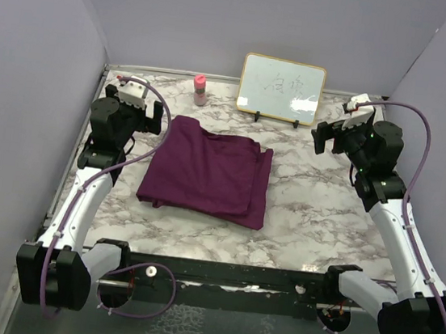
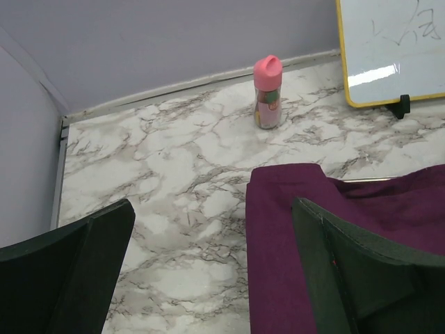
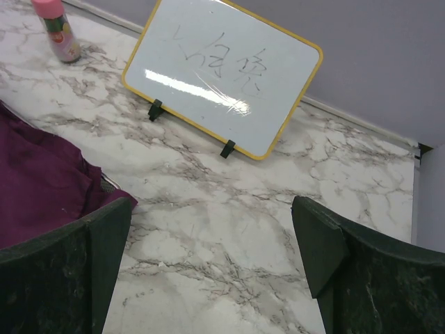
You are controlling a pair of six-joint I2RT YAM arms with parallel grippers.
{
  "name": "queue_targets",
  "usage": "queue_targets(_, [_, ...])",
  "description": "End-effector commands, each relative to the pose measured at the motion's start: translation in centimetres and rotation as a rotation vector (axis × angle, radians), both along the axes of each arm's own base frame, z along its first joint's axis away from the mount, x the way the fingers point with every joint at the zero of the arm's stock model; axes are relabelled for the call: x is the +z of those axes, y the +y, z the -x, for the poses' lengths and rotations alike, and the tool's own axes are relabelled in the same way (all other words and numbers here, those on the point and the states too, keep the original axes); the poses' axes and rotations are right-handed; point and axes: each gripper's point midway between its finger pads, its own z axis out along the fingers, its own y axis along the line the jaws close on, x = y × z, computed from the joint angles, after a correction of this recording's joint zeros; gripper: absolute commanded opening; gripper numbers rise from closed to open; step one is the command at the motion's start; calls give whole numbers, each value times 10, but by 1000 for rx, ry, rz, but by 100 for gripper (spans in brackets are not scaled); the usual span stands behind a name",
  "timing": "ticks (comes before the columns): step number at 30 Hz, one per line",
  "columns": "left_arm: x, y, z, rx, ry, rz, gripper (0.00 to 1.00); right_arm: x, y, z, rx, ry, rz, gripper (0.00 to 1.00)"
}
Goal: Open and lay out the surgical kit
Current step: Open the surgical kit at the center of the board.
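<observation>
The surgical kit (image 1: 206, 173) is a dark purple cloth bundle, folded shut, lying on the marble table left of centre. Nothing of its contents shows except a thin silver edge (image 3: 104, 182) peeping from a fold. My left gripper (image 1: 154, 118) hovers open by the bundle's far left corner; in the left wrist view the cloth (image 2: 278, 243) runs under the right finger (image 2: 368, 278), and nothing is between the jaws of the left gripper (image 2: 212, 209). My right gripper (image 1: 324, 137) is open over bare marble to the bundle's right. In the right wrist view the right gripper (image 3: 212, 205) is empty and the cloth (image 3: 42, 188) lies at far left.
A yellow-framed whiteboard (image 1: 281, 89) stands on two black feet at the back centre. A small pink-capped bottle (image 1: 201, 89) stands to its left near the back wall. Lilac walls close in the table on three sides. A black rail (image 1: 226, 273) runs along the near edge.
</observation>
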Motion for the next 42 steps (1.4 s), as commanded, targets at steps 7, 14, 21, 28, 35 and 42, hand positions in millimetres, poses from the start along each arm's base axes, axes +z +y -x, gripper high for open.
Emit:
queue_targets(7, [1, 1, 2, 3, -15, 10, 99, 3, 8, 1, 41, -15, -6, 100])
queue_targets(14, [-1, 0, 3, -10, -5, -5, 99, 1, 12, -2, 63, 14, 0, 100])
queue_targets(21, [-28, -4, 7, -72, 56, -87, 99, -9, 26, 5, 181, 21, 48, 100])
queue_targets(28, [-62, -14, 11, -137, 130, -91, 99, -30, 51, 10, 337, 89, 33, 100])
queue_targets(35, [-98, -20, 10, -155, 253, -42, 99, -69, 80, 8, 398, 212, -62, 98])
queue_targets(42, [-140, -32, 11, -212, 397, 16, 99, -134, 118, 5, 413, 392, -75, 90])
